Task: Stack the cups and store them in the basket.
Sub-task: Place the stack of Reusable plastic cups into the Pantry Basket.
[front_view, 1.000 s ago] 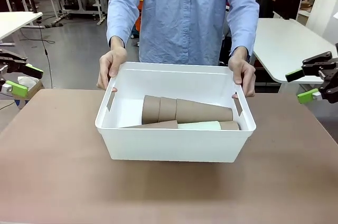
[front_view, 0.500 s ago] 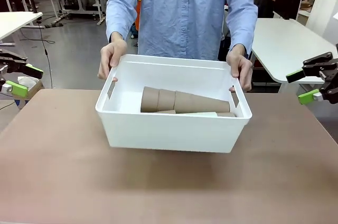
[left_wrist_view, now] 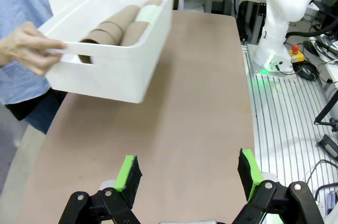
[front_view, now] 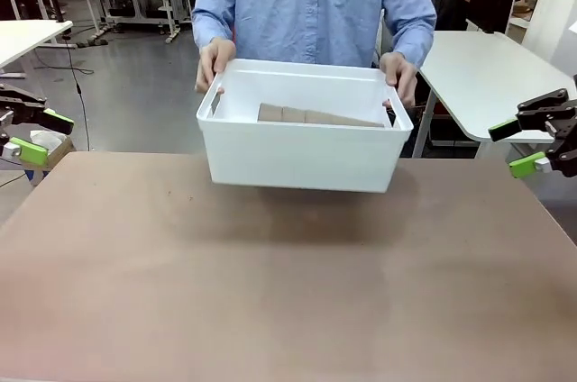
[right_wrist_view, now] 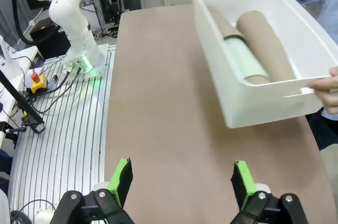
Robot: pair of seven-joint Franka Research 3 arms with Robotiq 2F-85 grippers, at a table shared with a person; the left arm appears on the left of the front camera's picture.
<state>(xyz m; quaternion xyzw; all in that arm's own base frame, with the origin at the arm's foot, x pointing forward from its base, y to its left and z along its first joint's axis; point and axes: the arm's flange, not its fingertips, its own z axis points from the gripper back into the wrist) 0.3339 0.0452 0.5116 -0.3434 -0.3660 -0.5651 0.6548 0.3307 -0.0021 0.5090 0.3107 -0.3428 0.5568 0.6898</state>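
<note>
A person holds the white basket (front_view: pixel 297 152) by both slot handles, lifted clear of the brown table at its far side. Inside lie stacked tan cups (front_view: pixel 315 116) on their sides. The left wrist view shows the basket (left_wrist_view: pixel 113 71) with tan cups (left_wrist_view: pixel 108 31) and a mint-green cup (left_wrist_view: pixel 145 15). From the right wrist, the basket (right_wrist_view: pixel 253 97) holds a tan stack (right_wrist_view: pixel 266 42) beside the mint cup (right_wrist_view: pixel 243 60). My left gripper (front_view: pixel 36 134) hangs open off the table's left edge; my right gripper (front_view: pixel 523 143) hangs open off the right edge. Both are empty, also seen as left gripper (left_wrist_view: pixel 187 174) and right gripper (right_wrist_view: pixel 182 179).
The brown table (front_view: pixel 270 292) spreads bare in front of the basket. The person's hands (front_view: pixel 215 62) grip the basket's ends. White arm bases (left_wrist_view: pixel 288 20) stand on slatted metal plates beside the table. Other white tables (front_view: pixel 491 71) stand behind.
The person has lifted the basket with the cups off the table and drawn it up and back toward their body. Neither gripper has moved.
</note>
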